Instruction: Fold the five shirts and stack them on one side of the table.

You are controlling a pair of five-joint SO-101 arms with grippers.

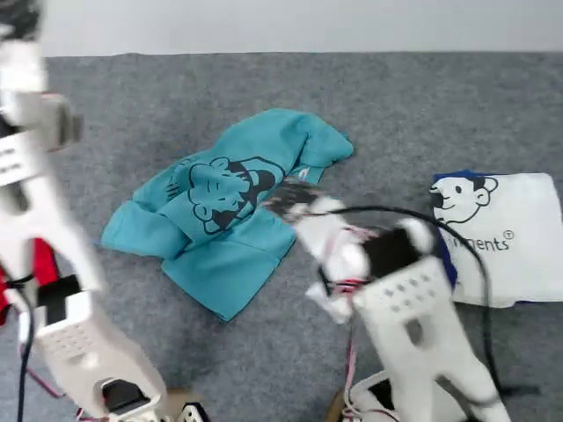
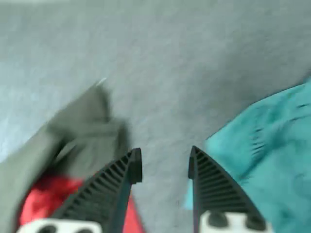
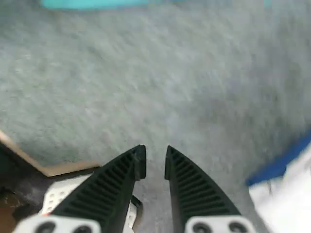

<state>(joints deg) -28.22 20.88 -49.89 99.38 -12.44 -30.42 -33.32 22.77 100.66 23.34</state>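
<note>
Hand, left: left hand hung open over bare grey bench, its two ribbed black fingers spread well apart with nothing between them.
Hand, right: right hand was parted only by a narrow gap, gripping nothing, with grey bench surface showing through the slit. From above it appeared blurred, just beside the teal shirt's right-hand edge.
Beside left hand: a grey-green cloth lay on one side of the fingers with red cloth under it; the teal shirt lay on the other side. Neither touched the fingers.
Beside right hand: a blue-edged white shirt lay near one finger, and a strip of teal lay far off, past the fingertips.
Teal shirt: unfolded and rumpled at mid-bench, cartoon print facing up. Its long axis ran diagonally, from the near left to the far right of the overhead view, and the far-right end was bunched.
White shirt: folded into a rough rectangle at the bench's right side, print up, nearly square, blue showing along its inner edge; well apart from the teal one.
Bench: grey, carpet-like surface.
</note>
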